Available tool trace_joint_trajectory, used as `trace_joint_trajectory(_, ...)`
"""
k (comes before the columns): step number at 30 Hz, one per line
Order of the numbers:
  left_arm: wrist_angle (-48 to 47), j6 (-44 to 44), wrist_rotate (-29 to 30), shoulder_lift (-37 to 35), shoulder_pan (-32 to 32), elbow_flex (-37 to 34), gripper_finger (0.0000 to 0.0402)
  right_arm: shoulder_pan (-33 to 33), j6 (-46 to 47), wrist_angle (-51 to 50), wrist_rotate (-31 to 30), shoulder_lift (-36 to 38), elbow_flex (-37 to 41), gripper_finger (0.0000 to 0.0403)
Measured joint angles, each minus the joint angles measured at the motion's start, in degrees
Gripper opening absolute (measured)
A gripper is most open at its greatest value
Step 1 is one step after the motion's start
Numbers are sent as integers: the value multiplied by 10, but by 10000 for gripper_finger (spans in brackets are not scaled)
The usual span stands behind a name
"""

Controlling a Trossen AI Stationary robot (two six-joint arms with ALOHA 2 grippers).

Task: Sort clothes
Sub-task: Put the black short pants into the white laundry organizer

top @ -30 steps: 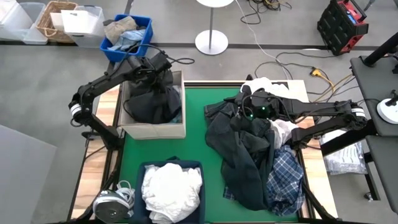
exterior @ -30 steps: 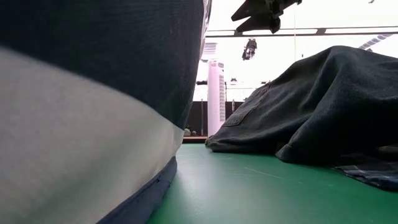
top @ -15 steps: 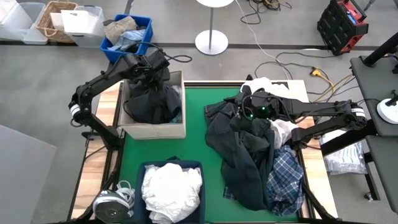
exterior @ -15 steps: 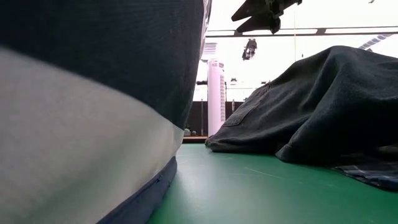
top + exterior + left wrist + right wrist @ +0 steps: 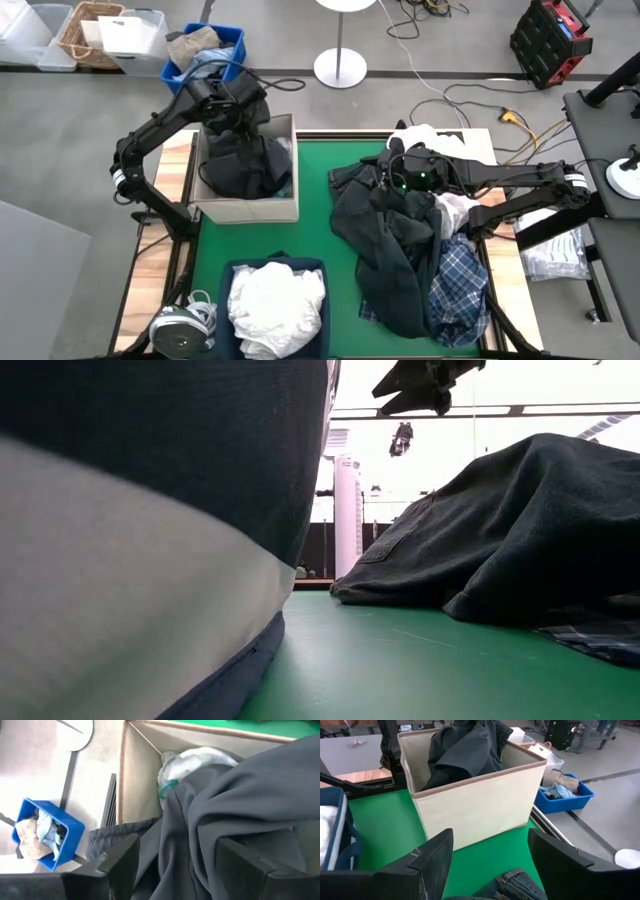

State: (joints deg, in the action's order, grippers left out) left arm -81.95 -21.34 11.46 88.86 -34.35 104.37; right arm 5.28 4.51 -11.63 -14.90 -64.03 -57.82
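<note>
1. The left gripper (image 5: 243, 108) hangs over the far rim of the beige fabric box (image 5: 248, 210) at the table's left; its fingers (image 5: 118, 865) stand apart, with a dark grey garment (image 5: 235, 815) lying loose between and beyond them — nothing pinched.
2. That dark garment (image 5: 243, 160) fills the box, heaped above its rim; a white piece with a teal edge (image 5: 192, 760) is tucked against the box's inner wall beside it.
3. The right gripper (image 5: 392, 172) rests at the far end of the unsorted pile (image 5: 410, 250) on the green mat (image 5: 310, 225); its fingers (image 5: 432, 857) are spread wide, holding nothing, with a bit of denim (image 5: 517, 885) showing below them.
4. The pile holds dark navy and black pieces, a white one (image 5: 425, 135) at the far edge, and the plaid shirt (image 5: 455, 285) toward the near right.
5. White clothes (image 5: 275, 305) sit in the navy bin (image 5: 236, 272) at the near edge.
6. A blue crate (image 5: 235, 52) of tan and pale-blue cloth stands on the floor behind the box — no label, brand or writing can be read anywhere.
</note>
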Motion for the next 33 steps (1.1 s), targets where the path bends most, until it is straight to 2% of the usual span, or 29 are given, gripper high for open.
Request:
trace_joint_trajectory(10, -10, 17, 4, -1, 0, 63, 226, 0, 0, 1, -2, 0, 0, 242)
trace_joint_trajectory(13, -43, 20, 15, -1, 0, 64, 212, 0, -1, 1, -2, 0, 0, 243)
trace_joint_trajectory(16, -75, 16, 17, -2, 0, 29, 163, 0, -1, 1, -2, 0, 0, 247)
trace_joint_trajectory(21, -74, 84, 57, -2, -5, -44, 23, 0, -6, 1, -2, 0, 0, 248)
trace_joint_trajectory(23, -43, 109, 61, -3, -9, -72, 14, 0, -7, 1, -2, 0, 0, 244)
trace_joint_trajectory(26, 0, 98, 55, -7, -8, -113, 10, 0, -6, 1, -2, 0, 0, 239)
trace_joint_trajectory(33, 41, 79, -24, -7, -10, -193, 1, 0, -5, 0, -2, 0, 1, 243)
